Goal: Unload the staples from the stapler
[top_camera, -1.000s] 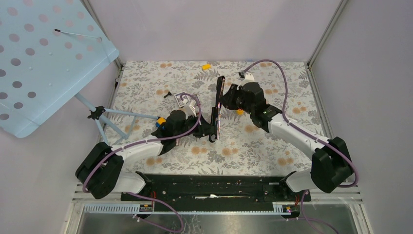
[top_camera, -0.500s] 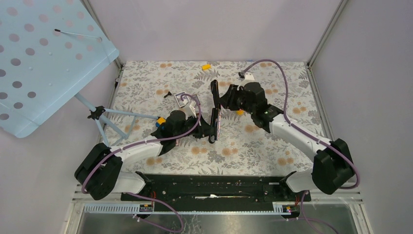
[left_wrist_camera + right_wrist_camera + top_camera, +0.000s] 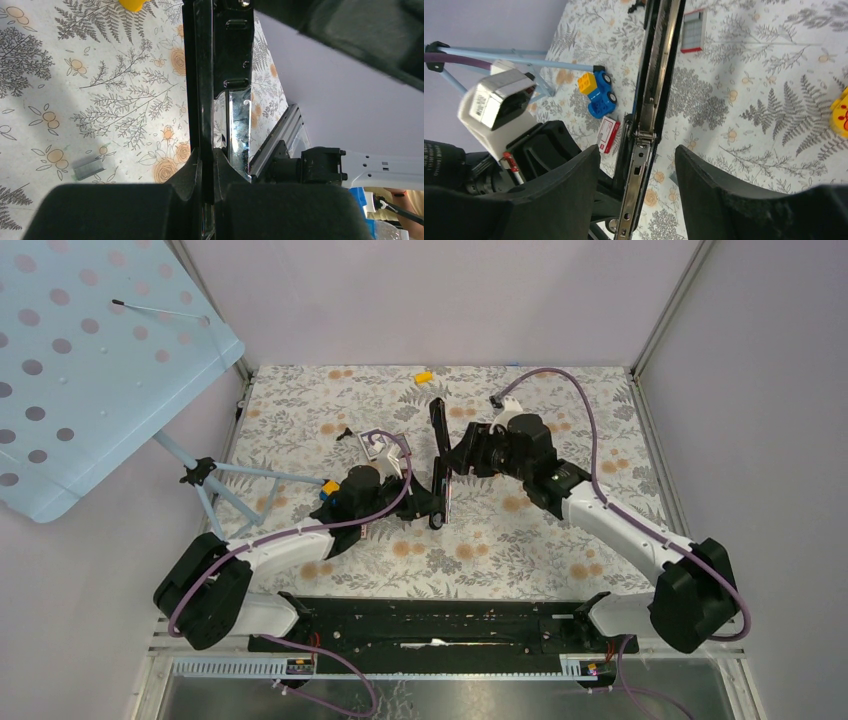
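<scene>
The long black stapler (image 3: 438,440) is held opened out above the middle of the floral mat, its metal rail facing up. My left gripper (image 3: 432,502) is shut on its near end; in the left wrist view the fingers (image 3: 190,172) pinch the black bar of the stapler (image 3: 200,75). My right gripper (image 3: 458,455) is open just right of the stapler's middle. In the right wrist view the fingers (image 3: 574,175) stand wide apart on either side of the rail (image 3: 640,165) without touching it. A short strip of staples (image 3: 87,170) lies on the mat.
A blue toy car (image 3: 599,95) and a small red-white box (image 3: 608,134) lie left of the stapler, and another box (image 3: 693,30) lies farther out. A yellow brick (image 3: 424,376) sits at the back. A blue dotted panel (image 3: 90,360) on a tripod stands at the left.
The stapler's far end has swung left, from tilted right to nearly straight. My right arm has shifted slightly toward the front. My left gripper keeps its hold on the near end.
</scene>
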Robot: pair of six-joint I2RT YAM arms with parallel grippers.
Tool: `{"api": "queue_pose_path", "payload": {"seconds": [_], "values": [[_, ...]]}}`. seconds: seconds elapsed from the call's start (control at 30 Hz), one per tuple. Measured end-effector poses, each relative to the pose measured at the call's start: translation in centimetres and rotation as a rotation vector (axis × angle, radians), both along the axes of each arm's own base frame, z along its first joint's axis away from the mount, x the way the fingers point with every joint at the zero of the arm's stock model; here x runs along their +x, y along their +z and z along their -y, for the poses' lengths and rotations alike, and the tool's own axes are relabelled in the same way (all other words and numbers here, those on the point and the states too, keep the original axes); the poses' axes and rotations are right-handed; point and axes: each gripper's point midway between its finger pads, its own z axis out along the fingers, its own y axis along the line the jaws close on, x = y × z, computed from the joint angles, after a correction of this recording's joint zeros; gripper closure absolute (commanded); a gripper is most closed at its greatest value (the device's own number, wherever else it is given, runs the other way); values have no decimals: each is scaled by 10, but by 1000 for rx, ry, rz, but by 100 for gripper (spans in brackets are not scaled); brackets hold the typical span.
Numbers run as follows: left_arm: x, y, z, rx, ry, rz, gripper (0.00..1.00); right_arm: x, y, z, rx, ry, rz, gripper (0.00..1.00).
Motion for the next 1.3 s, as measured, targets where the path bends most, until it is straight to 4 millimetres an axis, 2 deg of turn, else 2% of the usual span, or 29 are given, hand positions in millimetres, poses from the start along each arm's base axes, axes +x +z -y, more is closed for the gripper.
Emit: {"api": "queue_pose_path", "payload": {"seconds": [0.2, 0.33, 0.57, 0.73, 0.8, 0.87, 1.07, 1.2, 1.3], "values": [[0, 3, 3, -19, -9, 5, 100, -2, -24, -5, -14, 10, -91, 40], [0, 5, 4, -27, -11, 8, 100, -6, -40, -11, -10, 36, -156, 47], [0, 2, 3, -20, -6, -7, 100, -8, -40, -19, 32, 57, -191, 70], [3, 3, 2, -17, 8, 3, 100, -7, -37, -21, 54, 45, -201, 99], [3, 3, 2, -19, 9, 3, 100, -7, -37, -21, 54, 47, -196, 100], [4, 3, 2, -19, 10, 8, 91, -7, -36, -21, 57, 48, -193, 100], [6, -3, 1, 4, 13, 12, 45, -7, -36, -19, 34, 60, -166, 100], [13, -6, -4, 33, 47, 17, 30, -4, -41, -6, -46, 26, -135, 100], [18, 4, -8, 41, 73, 45, 16, 3, -47, 7, -120, -27, -121, 100]]}}
